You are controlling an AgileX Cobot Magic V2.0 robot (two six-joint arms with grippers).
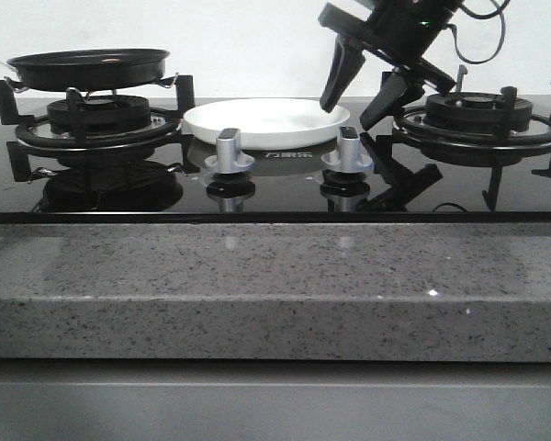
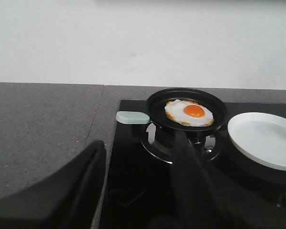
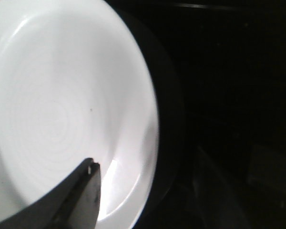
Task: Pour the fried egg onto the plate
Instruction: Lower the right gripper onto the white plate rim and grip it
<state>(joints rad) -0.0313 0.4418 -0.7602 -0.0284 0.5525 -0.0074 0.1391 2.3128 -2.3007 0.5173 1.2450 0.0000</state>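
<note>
The fried egg (image 2: 189,113), white with an orange yolk and browned edges, lies in the black frying pan (image 2: 187,109) on the left burner; in the front view the pan (image 1: 87,67) hides it. The pan's pale green handle (image 2: 132,117) points away from the plate. My left gripper (image 2: 139,139) is open and empty, short of the handle. The white plate (image 1: 266,119) sits on the glass hob between the burners and also shows in the left wrist view (image 2: 267,138). My right gripper (image 1: 358,106) is open, straddling the plate's right rim (image 3: 62,109), one finger (image 3: 81,195) over the dish.
Two silver knobs (image 1: 230,152) (image 1: 348,152) stand in front of the plate. The right burner grate (image 1: 477,124) is bare behind my right arm. A speckled grey counter (image 1: 257,276) runs along the front and beside the hob (image 2: 43,124).
</note>
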